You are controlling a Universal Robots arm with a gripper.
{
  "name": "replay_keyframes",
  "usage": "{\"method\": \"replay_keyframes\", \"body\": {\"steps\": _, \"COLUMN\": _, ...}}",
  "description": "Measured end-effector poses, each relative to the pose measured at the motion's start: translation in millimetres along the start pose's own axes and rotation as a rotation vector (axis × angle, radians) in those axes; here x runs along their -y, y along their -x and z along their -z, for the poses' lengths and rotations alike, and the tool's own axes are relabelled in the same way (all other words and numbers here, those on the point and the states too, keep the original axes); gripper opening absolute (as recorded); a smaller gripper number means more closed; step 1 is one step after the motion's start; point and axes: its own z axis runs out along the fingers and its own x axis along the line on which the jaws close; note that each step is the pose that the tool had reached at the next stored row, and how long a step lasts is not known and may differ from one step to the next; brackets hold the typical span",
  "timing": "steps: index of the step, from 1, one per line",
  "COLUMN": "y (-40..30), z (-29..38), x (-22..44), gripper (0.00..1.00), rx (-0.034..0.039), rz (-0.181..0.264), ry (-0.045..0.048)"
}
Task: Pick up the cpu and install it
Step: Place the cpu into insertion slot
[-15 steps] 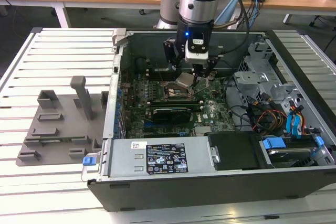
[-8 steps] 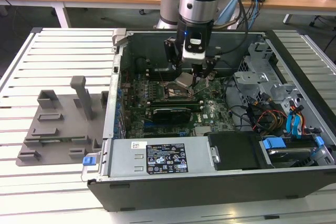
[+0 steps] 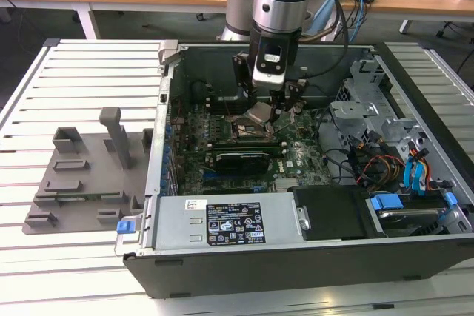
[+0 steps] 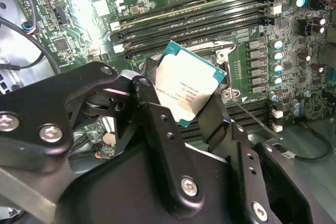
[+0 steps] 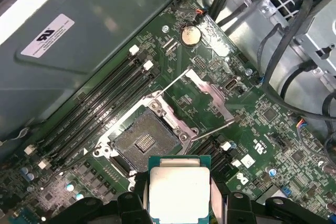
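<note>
- Pinching the cpu (image 4: 186, 90) by two opposite edges, the gripper (image 3: 264, 114) is pictured inside the open case (image 3: 296, 271).
- The cpu is held above the motherboard (image 5: 247, 114), just beside the bare socket (image 5: 143, 141) and not seated in it.
- In the exterior view, a grey tray (image 3: 81, 183) is seen at the case's 9 o'clock, laid on the slatted table (image 3: 74, 64).
</note>
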Motion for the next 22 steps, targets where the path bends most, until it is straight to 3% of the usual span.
{"method": "replay_keyframes", "body": {"steps": 11, "y": 0.0, "z": 0.0, "x": 0.0, "gripper": 0.55, "rx": -0.0041, "rz": -0.082, "ry": -0.0024}}
{"method": "replay_keyframes", "body": {"steps": 17, "y": 0.0, "z": 0.0, "x": 0.0, "gripper": 0.55, "rx": -0.0084, "rz": -0.175, "ry": -0.0054}}
{"method": "replay_keyframes", "body": {"steps": 22, "y": 0.0, "z": 0.0, "x": 0.0, "gripper": 0.55, "rx": -0.0105, "rz": -0.217, "ry": -0.0066}}
